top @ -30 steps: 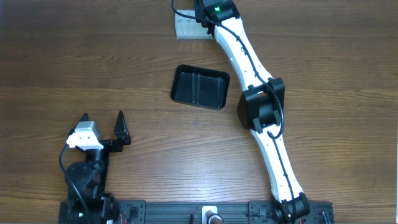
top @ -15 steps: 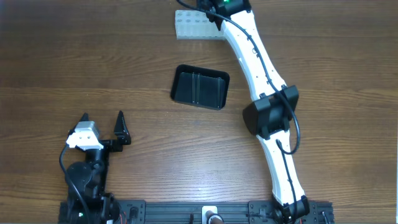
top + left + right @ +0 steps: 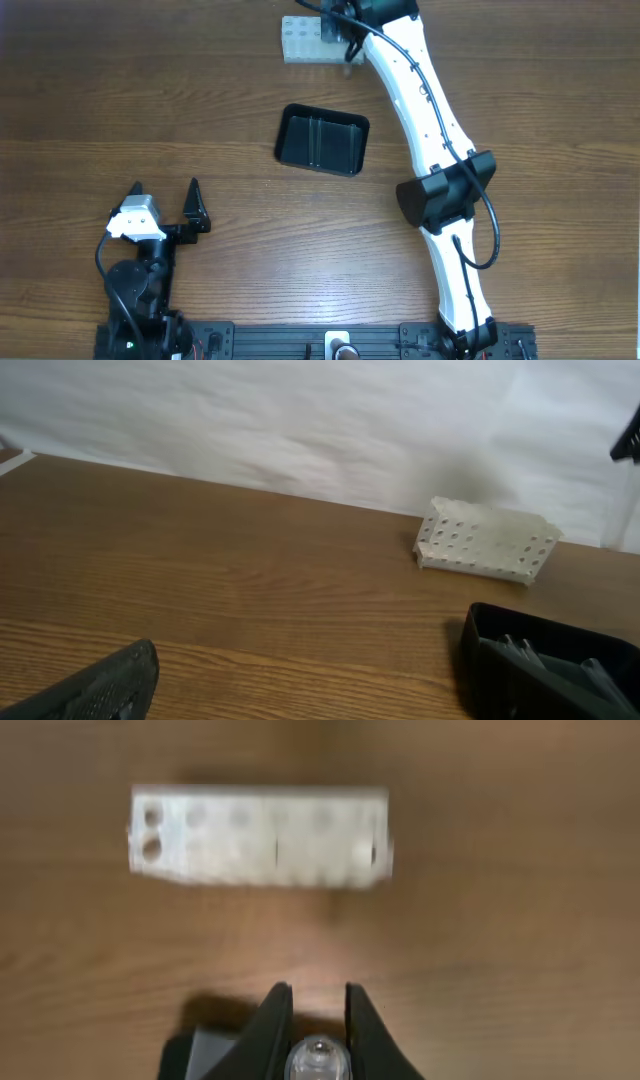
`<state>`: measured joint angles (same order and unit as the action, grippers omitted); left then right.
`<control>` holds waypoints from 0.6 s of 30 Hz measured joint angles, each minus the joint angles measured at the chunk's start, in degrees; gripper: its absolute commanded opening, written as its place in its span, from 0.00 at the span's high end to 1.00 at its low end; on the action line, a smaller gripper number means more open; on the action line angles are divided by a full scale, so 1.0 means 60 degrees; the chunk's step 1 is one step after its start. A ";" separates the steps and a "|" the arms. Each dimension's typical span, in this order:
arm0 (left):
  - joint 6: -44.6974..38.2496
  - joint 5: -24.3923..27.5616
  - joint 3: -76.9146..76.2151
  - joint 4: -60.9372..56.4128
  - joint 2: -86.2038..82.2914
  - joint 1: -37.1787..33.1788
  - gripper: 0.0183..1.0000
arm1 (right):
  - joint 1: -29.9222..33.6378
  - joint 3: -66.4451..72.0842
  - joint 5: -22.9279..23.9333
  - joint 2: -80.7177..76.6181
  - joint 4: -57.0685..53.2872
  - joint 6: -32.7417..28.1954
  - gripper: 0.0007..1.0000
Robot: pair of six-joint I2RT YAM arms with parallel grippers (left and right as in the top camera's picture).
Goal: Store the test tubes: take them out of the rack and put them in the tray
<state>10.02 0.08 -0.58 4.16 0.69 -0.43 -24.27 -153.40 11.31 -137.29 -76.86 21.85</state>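
Over the last second the right arm has drawn back, its elbow sliding down the top view while the right gripper has risen clear of the rack. Its fingers are pinched narrowly on a clear test tube, so the tube appears to be out of its hole and the extraction done. What remains is the carry to the black tray, nearer the robot (whether tubes already lie in it is unclear). The left gripper sits parked near its base, fingers spread wide.
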 measured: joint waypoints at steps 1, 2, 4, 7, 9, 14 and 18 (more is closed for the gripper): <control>0.0000 0.0000 0.0000 0.0000 0.0000 0.0000 0.00 | -0.0022 0.0000 -0.0073 0.0000 -0.0237 0.0124 0.99; 0.0000 0.0000 0.0000 0.0000 -0.0004 0.0000 0.00 | -0.0055 0.0000 -0.0164 0.0000 -0.0532 0.0299 0.99; 0.0000 0.0000 0.0000 0.0000 -0.0004 0.0000 0.00 | -0.0102 0.0000 -0.0277 0.0000 -0.1104 0.0528 0.99; 0.0000 0.0000 0.0000 0.0000 0.0000 0.0000 0.00 | -0.0138 0.0007 -0.0408 0.0000 -0.1847 0.0758 0.99; 0.0000 0.0000 0.0000 0.0000 0.0000 0.0000 0.00 | -0.0146 0.0036 -0.0521 0.0000 -0.2313 0.0863 0.99; 0.0000 0.0000 0.0000 0.0000 0.0000 0.0000 0.00 | -0.0160 0.0069 -0.0976 0.0000 -0.3034 0.0969 0.99; 0.0000 0.0000 0.0000 0.0000 0.0000 0.0000 0.00 | -0.0164 0.0288 -0.1424 0.0000 -0.3282 0.1045 0.96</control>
<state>10.02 0.08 -0.58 4.16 0.69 -0.43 -25.26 -151.68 2.76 -137.29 -96.55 28.12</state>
